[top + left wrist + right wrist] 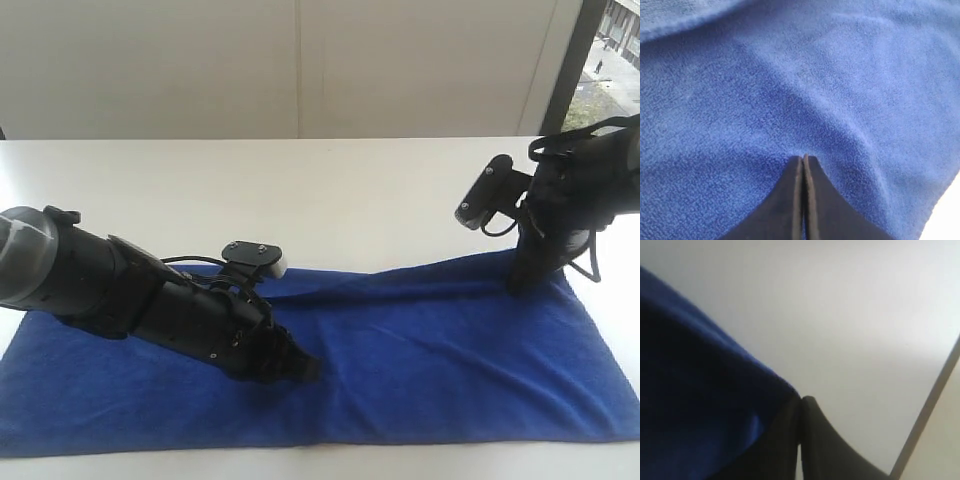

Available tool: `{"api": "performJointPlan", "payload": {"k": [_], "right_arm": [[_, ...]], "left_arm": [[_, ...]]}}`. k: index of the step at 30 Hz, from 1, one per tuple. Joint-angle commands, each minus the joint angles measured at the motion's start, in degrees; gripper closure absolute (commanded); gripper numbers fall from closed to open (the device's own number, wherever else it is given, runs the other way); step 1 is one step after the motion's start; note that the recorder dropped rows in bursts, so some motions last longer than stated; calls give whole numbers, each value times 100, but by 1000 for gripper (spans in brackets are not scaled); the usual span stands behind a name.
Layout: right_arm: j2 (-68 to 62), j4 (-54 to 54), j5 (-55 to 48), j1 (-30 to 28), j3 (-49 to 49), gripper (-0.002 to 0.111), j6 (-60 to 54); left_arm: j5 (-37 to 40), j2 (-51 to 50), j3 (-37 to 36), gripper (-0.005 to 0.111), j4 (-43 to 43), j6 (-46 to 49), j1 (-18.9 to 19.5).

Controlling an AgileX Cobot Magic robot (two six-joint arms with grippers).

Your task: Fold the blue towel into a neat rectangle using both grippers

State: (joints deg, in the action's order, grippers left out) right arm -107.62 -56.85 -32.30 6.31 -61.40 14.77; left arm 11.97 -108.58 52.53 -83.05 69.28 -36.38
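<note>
1 blue towel [430, 370] is recorded spread lengthwise over the near part of a white table [330, 180], mostly flat, with its near hem close to the table's front edge. 2 arms are noted over it. The left gripper [306, 368] is held low over the left-centre of the cloth, tips down on the fabric. In the left wrist view its fingers [785, 210] are seen pressed together with only a hairline seam between them, and faint creases in the pile converge at the tips. Whether any cloth is caught between them cannot be told. The right gripper [520, 284] is set at a slant at the towel's far right corner. That corner is held up off the table, and a soft ridge is seen running from it along the far hem toward the middle. In the right wrist view the fingers [825, 450] are seen closed tight, the towel's edge pinched at the very tips, with bare table behind. Part of the far left hem is hidden by the left arm.
</note>
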Motion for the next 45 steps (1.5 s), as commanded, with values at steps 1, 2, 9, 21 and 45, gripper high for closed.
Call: {"api": "performJointPlan", "payload": {"k": [1,2,9,21,45], "right_arm": [[4,-1065,150,-10,-125,108,973],[-19,-1169,166,-10,-151,108,1083],[-680,-1550,111,-33,-575,108,1129],[-1651,-2718,-343,-33,-1012,95,2298],[542,5231,-1858,-9,-988,91,-3564]], "left_arm": [[162,-106,-42,107,52,13,-41],[162,-106,-42,107,52,13,-41],[309,-106,-42,107,52,2,-41],[426,-106,-42,107,52,13,-41],[-444,1782,-109,107,709,235,-29]]}}
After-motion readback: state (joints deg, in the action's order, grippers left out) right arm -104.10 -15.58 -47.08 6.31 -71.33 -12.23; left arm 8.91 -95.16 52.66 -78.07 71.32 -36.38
